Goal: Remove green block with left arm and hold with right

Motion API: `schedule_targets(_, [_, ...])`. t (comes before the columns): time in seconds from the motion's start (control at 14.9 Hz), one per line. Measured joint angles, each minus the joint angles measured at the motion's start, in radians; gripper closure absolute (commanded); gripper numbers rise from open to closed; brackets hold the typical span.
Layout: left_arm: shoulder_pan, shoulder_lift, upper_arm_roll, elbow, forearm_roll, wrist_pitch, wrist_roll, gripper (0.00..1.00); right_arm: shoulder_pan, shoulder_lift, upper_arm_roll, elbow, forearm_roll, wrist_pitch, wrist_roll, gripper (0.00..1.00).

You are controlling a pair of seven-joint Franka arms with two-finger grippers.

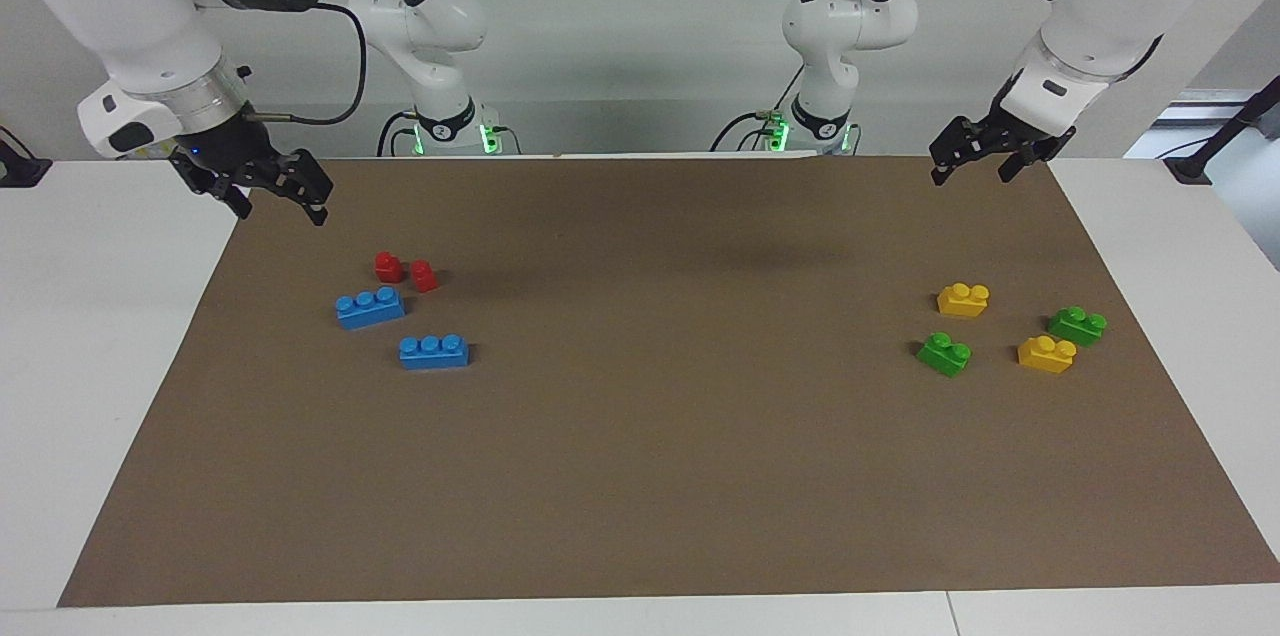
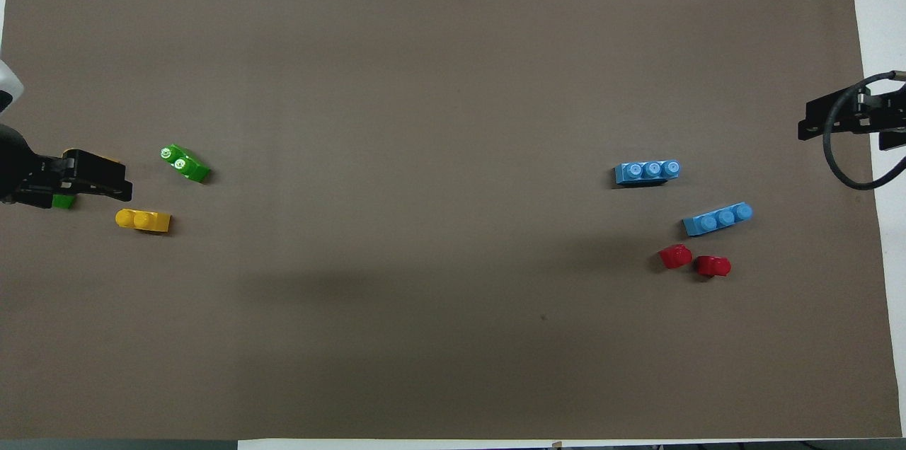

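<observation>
- Hanging over the upper right corner of the brown paper mat (image 1: 640,436) in the facing view, the left hand (image 1: 968,159) is spread wide and grasps nothing.
- At the upper left of that view the right hand (image 1: 275,199) is over the mat's edge, also released and empty.
- One small bright green plastic two-stud block (image 1: 944,353) lies flat on the mat at the right of the facing view, toward the left arm's end of the surface (image 1: 100,316).
- A second green two-stud block (image 1: 1077,325) lies near it, closer to the mat's right edge; in the overhead view the left hand mostly covers it.
- Two yellow plastic two-stud bricks (image 1: 963,299) (image 1: 1046,354) lie among the green ones, none touching.
- At the left of the facing view lie two blue plastic three-stud bricks (image 1: 370,307) (image 1: 434,351) and two small red plastic pieces (image 1: 388,266) (image 1: 424,275).
</observation>
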Motion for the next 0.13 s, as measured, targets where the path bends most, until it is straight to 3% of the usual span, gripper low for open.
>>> schedule_targets(0.13, [0.0, 0.0, 0.0, 0.0, 0.0, 0.0, 0.001, 0.0, 0.0, 0.0, 0.0, 0.0, 0.0, 0.0, -0.02, 0.0])
